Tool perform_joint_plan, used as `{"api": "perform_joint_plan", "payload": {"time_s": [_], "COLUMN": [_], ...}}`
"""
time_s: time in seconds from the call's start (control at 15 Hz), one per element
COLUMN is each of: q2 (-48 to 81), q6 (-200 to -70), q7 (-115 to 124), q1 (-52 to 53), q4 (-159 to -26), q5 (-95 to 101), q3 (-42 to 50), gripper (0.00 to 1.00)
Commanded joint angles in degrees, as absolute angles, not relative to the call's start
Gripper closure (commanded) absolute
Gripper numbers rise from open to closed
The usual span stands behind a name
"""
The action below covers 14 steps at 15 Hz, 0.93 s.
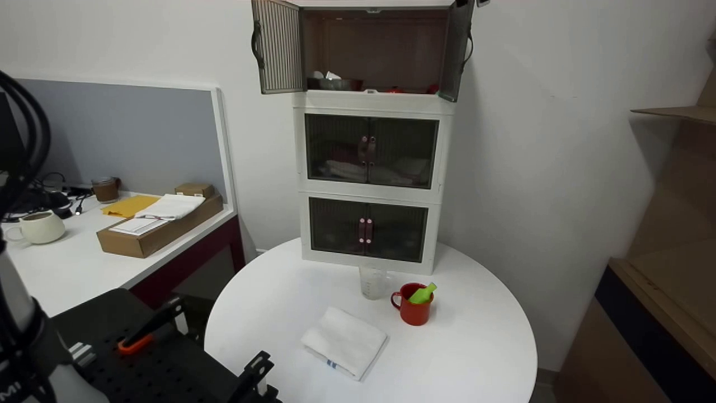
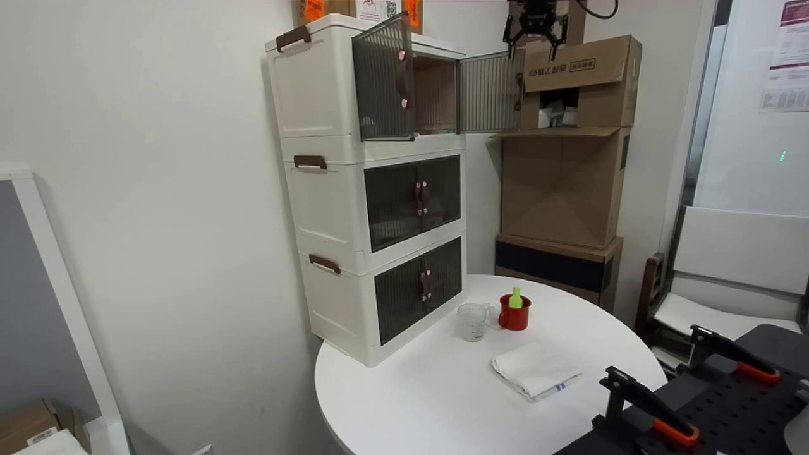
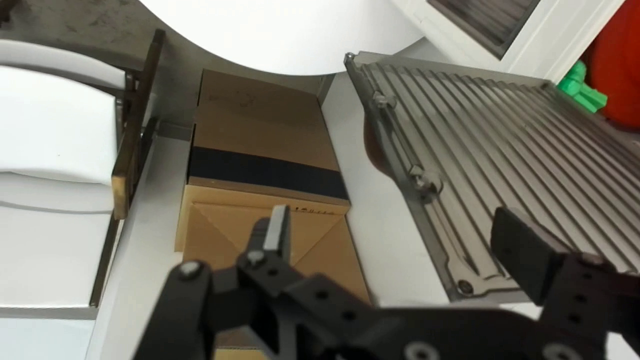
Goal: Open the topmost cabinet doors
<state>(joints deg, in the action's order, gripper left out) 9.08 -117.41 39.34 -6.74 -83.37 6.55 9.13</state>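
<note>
Wrist view: spread, empty black claw (image 3: 391,223) near a grey ribbed translucent door (image 3: 480,150). Like its twin (image 1: 282,50), swung wide high on the white plastic cabinet stack (image 1: 369,190), by the wall-side edge of the round white worktop (image 1: 458,347). Looks past opening; likely calls for backing clear.

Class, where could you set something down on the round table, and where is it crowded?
In an exterior view, the round table has bare patches left of the folded cloth, bordered by the lowest cabinet and the rim, and right of the red mug, out to the rim. Crowded: near the lowest cabinet, where the measuring cup and red mug stand close together.
</note>
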Motion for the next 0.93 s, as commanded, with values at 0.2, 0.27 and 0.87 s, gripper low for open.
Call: {"api": "perform_joint_plan", "payload": {"time_s": [0.2, 0.27, 0.87], "q2": [0.3, -1.31, -10.54], "q6": [-120.92, -121.98, -130.7], "q7": [38.06, 37.08, 20.77], "q1": [-5.81, -5.37, -0.59], "q4": [-88.88, -90.48, -113.12], "q5": [11.79, 12.09, 9.03], "q3": [8.75, 8.24, -0.3], "gripper": [0.0, 0.0, 0.0]}}
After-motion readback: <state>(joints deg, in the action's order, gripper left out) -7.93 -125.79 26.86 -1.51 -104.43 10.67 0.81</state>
